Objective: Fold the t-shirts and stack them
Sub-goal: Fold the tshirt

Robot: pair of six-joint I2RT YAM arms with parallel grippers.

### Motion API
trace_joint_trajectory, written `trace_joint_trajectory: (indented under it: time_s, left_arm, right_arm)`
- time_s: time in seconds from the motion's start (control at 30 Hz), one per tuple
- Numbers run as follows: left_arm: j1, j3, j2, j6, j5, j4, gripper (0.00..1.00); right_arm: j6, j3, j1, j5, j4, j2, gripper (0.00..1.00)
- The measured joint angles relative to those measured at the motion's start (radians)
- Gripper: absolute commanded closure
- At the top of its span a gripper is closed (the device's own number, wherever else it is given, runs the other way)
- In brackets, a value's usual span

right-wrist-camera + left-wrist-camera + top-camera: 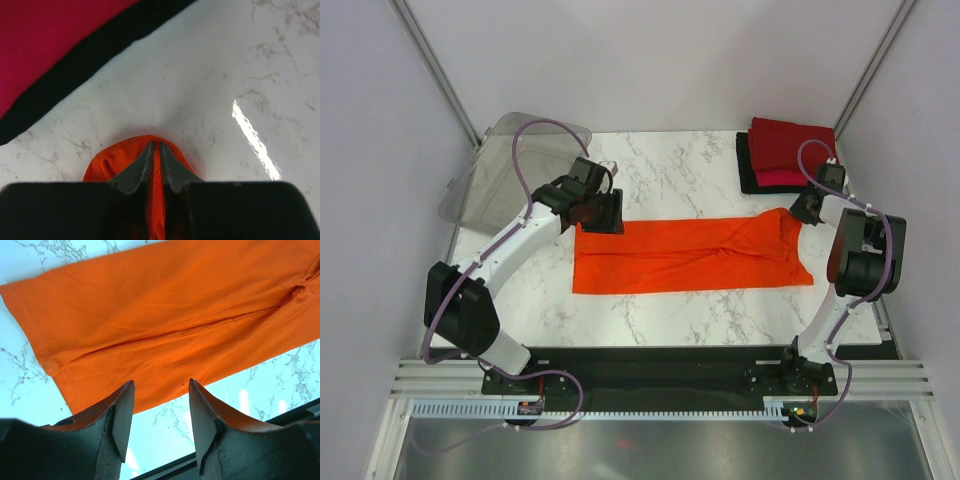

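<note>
The orange t-shirt (pixel 690 253) lies as a long folded strip across the middle of the marble table. My left gripper (pixel 603 211) is open and empty just above the strip's left end; in the left wrist view the orange cloth (pixel 165 315) lies beyond the spread fingers (pixel 122 415). My right gripper (pixel 807 207) is shut on the shirt's upper right corner; the right wrist view shows orange cloth (pixel 125 155) pinched between its fingers (pixel 142 167). A stack of folded shirts sits at the back right: dark red (pixel 790 140) on top, pinkish-red (pixel 782 178) under it, black (pixel 748 170) at the bottom.
A clear plastic bin (pixel 510 170) lies tilted at the back left corner. The black rail (pixel 650 365) with the arm bases runs along the near edge. Bare marble (pixel 670 170) lies between the bin and the stack. In the right wrist view the stack's red and black edge (pixel 60 55) is close ahead.
</note>
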Motion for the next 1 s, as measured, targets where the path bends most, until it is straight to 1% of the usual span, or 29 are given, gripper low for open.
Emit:
trace_joint_trajectory:
  time_s: [0.13,0.17,0.23,0.27,0.37,0.5,0.6,0.67,0.77,0.9,1.0]
  left_arm:
    - [0.000,-0.012,-0.003,0.000,-0.015,0.001,0.45]
    - [0.000,-0.016,-0.006,0.000,-0.017,0.002,0.45]
    - [0.000,-0.024,-0.014,0.001,-0.018,0.001,0.45]
    - [0.000,-0.026,-0.019,0.001,-0.018,0.000,0.45]
    - [-0.002,-0.036,-0.038,0.001,-0.018,0.004,0.45]
    - [-0.018,-0.040,-0.047,0.001,-0.015,0.007,0.45]
    - [-0.042,-0.040,-0.048,0.001,-0.006,0.013,0.46]
    - [-0.054,-0.040,-0.048,0.002,0.009,0.017,0.46]
    - [-0.064,-0.040,-0.050,0.002,0.032,0.018,0.46]
    - [-0.064,-0.040,-0.069,0.001,0.047,0.021,0.46]
    - [-0.064,-0.040,-0.081,0.001,0.056,0.023,0.46]
  right_arm:
    - [-0.005,0.083,0.000,-0.028,-0.045,0.025,0.76]
    - [-0.005,0.104,0.000,-0.032,-0.064,0.025,0.73]
    - [-0.005,0.140,0.000,-0.041,-0.103,0.020,0.69]
    - [-0.006,0.148,0.000,-0.044,-0.120,0.013,0.66]
    - [-0.017,0.155,0.000,-0.060,-0.195,-0.041,0.62]
    - [-0.034,0.153,-0.001,-0.100,-0.294,-0.140,0.60]
    - [-0.032,0.121,0.000,-0.103,-0.349,-0.227,0.58]
    - [-0.030,0.078,-0.001,-0.103,-0.380,-0.283,0.55]
    - [-0.032,0.002,0.001,-0.100,-0.426,-0.344,0.53]
    - [-0.028,-0.068,0.024,-0.081,-0.458,-0.365,0.52]
    - [0.010,-0.106,0.066,-0.044,-0.467,-0.364,0.52]
